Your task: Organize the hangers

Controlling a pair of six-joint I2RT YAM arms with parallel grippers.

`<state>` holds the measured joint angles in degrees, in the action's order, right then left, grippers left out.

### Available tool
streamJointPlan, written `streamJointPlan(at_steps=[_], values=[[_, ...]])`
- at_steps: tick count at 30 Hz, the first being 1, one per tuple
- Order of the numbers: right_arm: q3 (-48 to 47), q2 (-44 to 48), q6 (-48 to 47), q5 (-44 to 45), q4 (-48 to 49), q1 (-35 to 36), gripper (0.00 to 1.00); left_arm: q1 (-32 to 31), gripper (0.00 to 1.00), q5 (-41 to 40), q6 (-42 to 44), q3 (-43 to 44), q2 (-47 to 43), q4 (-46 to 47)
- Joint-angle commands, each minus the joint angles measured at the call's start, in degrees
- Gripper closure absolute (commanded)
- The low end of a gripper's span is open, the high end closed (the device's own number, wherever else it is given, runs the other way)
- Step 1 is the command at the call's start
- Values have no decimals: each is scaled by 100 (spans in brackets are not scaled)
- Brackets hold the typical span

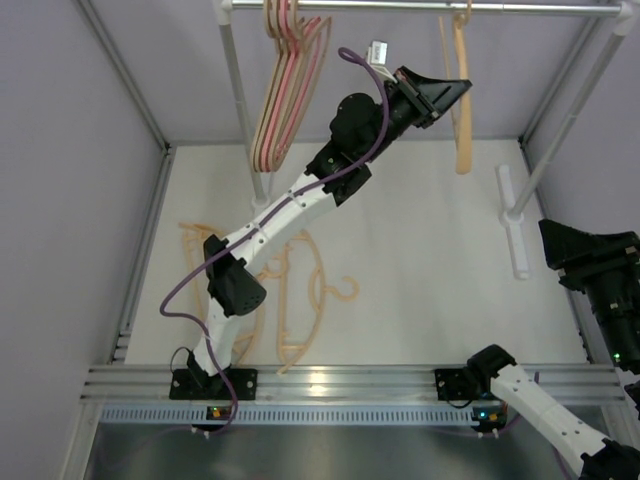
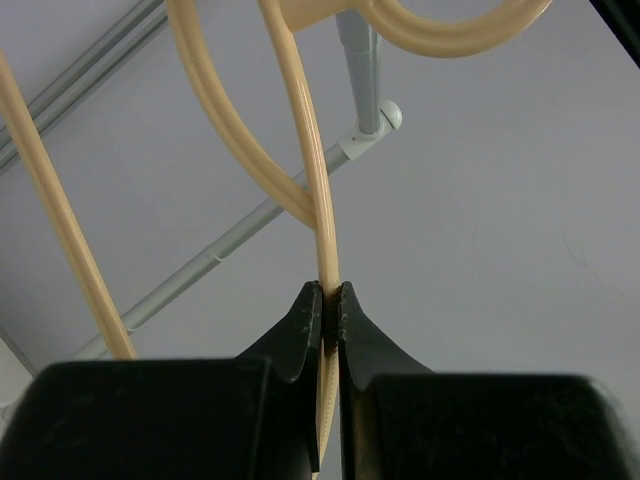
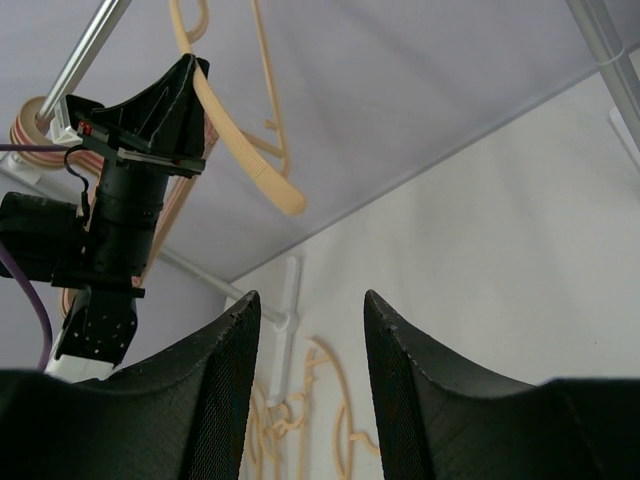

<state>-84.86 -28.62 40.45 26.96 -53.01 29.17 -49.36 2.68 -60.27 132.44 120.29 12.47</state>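
Note:
My left gripper [image 1: 455, 92] is raised near the rail and shut on a beige hanger [image 1: 462, 110] that hangs from the rail by its hook. In the left wrist view the thin beige bar [image 2: 318, 200] runs between the closed fingers [image 2: 330, 310]. A bunch of hangers, beige and pink [image 1: 285, 90], hangs at the rail's left end. Several peach-tan hangers [image 1: 300, 290] lie flat on the table, partly under the left arm; they also show in the right wrist view [image 3: 330, 420]. My right gripper [image 3: 305, 310] is open and empty at the right edge [image 1: 585, 255].
The metal rail [image 1: 420, 8] crosses the top, held by a left pole [image 1: 245, 120] and a right pole [image 1: 560, 130] with a white foot [image 1: 512, 220]. An aluminium frame [image 1: 330, 385] runs along the near edge. Grey walls close in both sides.

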Motion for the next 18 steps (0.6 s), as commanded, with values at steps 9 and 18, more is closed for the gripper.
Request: streamJointPlan(at_steps=[9,18], values=[[-39,-179,-37,-24,-86,71,56,199,100,-83,-556,449,100,-280],[57,-126,25,-33,-86,80,55,199,100,5,-670,362,118,-403]])
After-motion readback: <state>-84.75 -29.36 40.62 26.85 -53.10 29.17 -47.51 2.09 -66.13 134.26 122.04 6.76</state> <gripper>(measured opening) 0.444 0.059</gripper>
